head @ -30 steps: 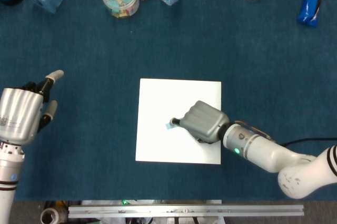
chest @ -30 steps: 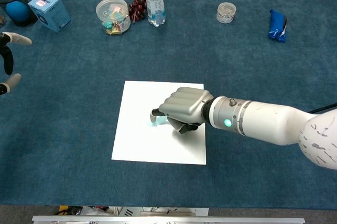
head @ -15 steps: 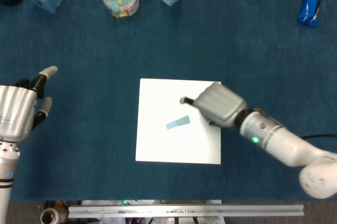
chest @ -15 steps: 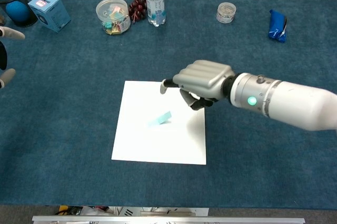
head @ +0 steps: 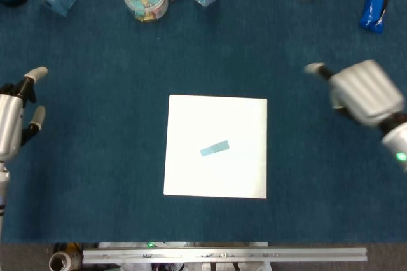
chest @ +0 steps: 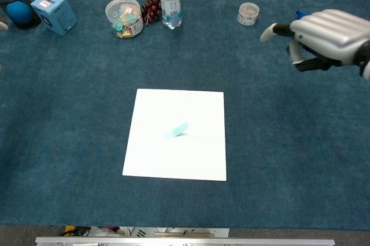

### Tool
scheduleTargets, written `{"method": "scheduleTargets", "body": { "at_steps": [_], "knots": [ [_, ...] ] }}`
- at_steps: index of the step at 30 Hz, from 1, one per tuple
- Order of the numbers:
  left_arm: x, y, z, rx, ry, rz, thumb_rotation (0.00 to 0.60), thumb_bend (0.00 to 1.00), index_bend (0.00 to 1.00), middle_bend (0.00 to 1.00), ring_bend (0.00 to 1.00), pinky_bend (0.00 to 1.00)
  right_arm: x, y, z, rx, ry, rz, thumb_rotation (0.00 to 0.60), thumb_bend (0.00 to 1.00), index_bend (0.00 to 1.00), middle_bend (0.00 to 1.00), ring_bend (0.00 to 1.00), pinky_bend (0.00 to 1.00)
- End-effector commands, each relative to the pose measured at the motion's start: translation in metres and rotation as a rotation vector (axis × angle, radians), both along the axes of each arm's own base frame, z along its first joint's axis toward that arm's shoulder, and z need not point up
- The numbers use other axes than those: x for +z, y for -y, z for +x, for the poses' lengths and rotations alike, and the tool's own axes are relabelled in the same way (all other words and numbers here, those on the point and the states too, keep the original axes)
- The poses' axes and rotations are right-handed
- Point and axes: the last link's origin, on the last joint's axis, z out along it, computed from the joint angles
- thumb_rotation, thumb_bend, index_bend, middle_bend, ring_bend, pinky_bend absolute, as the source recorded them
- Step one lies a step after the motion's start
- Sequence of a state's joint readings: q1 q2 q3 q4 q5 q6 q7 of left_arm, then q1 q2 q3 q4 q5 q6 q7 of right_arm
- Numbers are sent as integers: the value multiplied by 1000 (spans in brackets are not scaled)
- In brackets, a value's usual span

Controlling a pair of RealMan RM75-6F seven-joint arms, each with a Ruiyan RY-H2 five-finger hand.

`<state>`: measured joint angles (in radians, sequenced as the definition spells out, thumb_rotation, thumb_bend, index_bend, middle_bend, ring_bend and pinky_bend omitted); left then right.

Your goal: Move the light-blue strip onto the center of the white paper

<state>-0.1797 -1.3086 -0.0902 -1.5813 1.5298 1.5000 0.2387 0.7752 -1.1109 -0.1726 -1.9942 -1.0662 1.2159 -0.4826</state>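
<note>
The light-blue strip lies slanted near the middle of the white paper, with nothing touching it. My right hand hovers far off to the right of the paper, above the blue cloth, holding nothing, one finger stretched toward the left. My left hand sits at the left edge of the head view, fingers apart and empty; the chest view shows almost nothing of it.
Along the far edge stand a blue box, a clear tub of coloured bits, dark grapes, a water bottle, a small jar and a blue packet. A black cup with a blue ball stands far left.
My right hand let go of the strip on the paper, lifted, and swung far out to the right. My left hand drew back toward the left edge.
</note>
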Motion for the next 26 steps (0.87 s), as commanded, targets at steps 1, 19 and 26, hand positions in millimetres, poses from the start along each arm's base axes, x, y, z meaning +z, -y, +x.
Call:
{"method": "scheduleTargets", "body": {
  "at_steps": [1,19,26],
  "knots": [
    [3,-5,-6,22,16,12,600,327,245,497,522,684,23,-8,-27,-66,-12,-77,600,331,229,778,822,977],
    [26,6,-27,59,78,35,600,327,225,329,354,373,74,-48,-110,-150,-10,-406,600,333,131,365,308,488],
    [25,10,-30,71,59,47,600,327,225,329,354,373,76,-60,-130,-224,-37,-439,600,332,131,365,296,465]
  ]
}}
